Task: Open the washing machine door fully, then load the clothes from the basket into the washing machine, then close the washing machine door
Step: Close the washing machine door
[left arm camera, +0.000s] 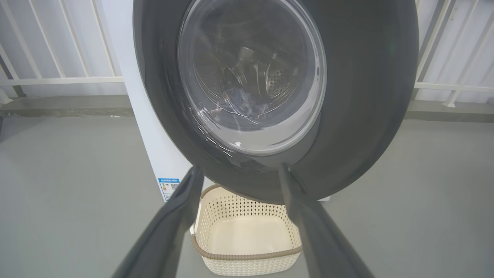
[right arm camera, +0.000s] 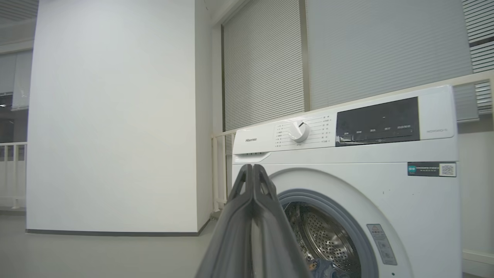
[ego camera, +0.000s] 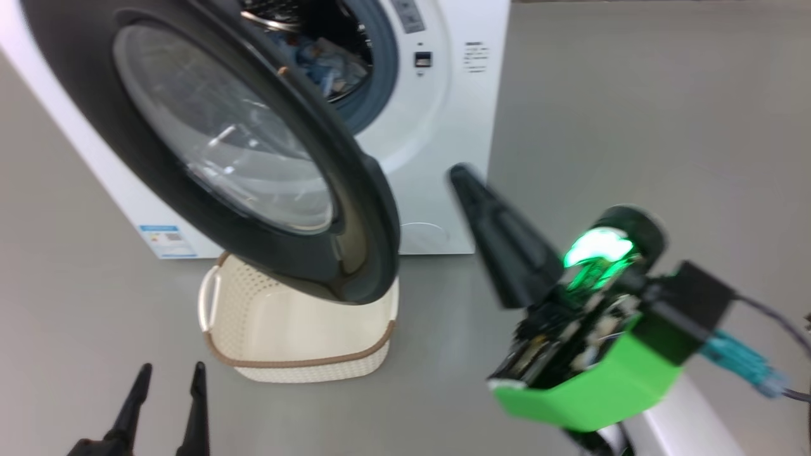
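My head looks down at the door [ego camera: 234,152] and basket [ego camera: 304,365]; my left wrist faces both from low and close; my right wrist looks up at the washer [right arm camera: 347,175].

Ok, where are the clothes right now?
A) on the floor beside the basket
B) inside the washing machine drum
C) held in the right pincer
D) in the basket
B: the clothes lie bunched inside the washing machine, behind the washing machine door, which stands open, while the basket below holds nothing.

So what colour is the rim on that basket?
Brown, woven-looking, on the cream basket; best seen in the left wrist view.
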